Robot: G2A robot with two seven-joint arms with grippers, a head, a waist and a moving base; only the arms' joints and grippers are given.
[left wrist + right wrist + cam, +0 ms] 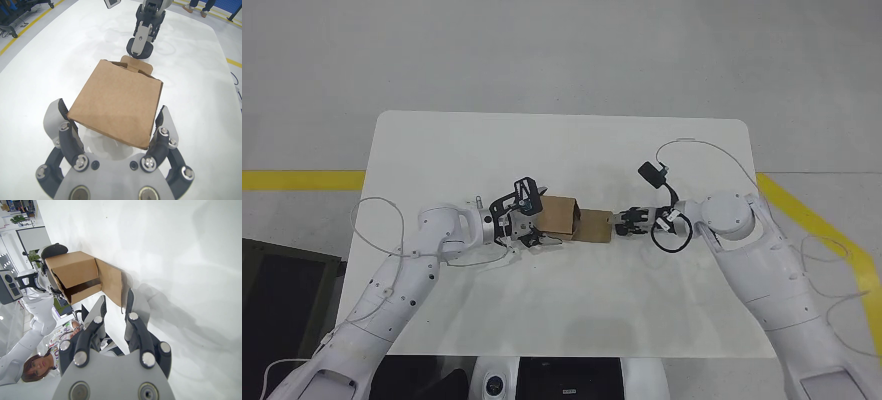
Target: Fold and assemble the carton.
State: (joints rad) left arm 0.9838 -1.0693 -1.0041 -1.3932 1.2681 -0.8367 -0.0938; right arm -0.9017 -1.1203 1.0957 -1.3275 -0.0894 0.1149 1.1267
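The carton (562, 215) lies in the middle of the table (542, 140), and we see it between both hands. The left hand (111, 107), spread wide, grips its closed end, a pad on either side. The right hand (116, 295) is narrowly parted astride an open flap (111, 283), one finger clear of it. The carton's underside is hidden from us.

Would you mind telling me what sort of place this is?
Likely a robotics lab: yellow tape lines mark the grey floor, black equipment frames stand nearby, and the left gripper holds a brown cardboard carton at a white table.
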